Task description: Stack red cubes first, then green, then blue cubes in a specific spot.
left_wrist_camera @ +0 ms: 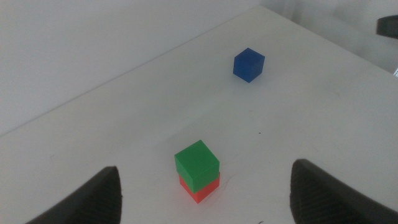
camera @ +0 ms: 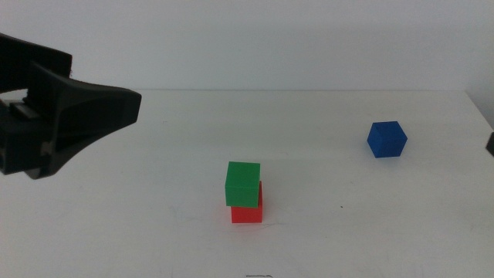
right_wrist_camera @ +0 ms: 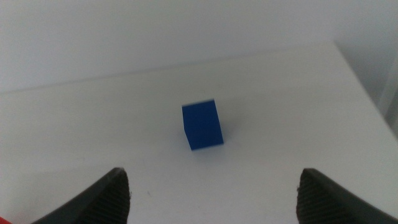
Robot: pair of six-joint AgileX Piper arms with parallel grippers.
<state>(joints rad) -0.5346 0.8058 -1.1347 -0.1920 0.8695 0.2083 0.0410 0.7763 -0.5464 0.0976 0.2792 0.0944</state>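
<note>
The green cube [camera: 243, 182] sits on the red cube [camera: 247, 213] at the table's middle front, twisted slightly off square. The blue cube [camera: 387, 139] stands alone to the right and further back. My left gripper [camera: 106, 83] hovers open and empty at the left, above the table and well clear of the stack. In the left wrist view its fingers [left_wrist_camera: 93, 199] stand wide apart, with the green cube [left_wrist_camera: 196, 163], the red cube [left_wrist_camera: 200, 188] and the blue cube [left_wrist_camera: 249, 65] ahead. My right gripper [right_wrist_camera: 214, 186] is open and empty, facing the blue cube [right_wrist_camera: 202, 125] from a distance.
The white table [camera: 154, 224] ends at a pale wall at the back and at an edge on the right. Only a dark sliver of the right arm [camera: 490, 144] shows at the right border of the middle view.
</note>
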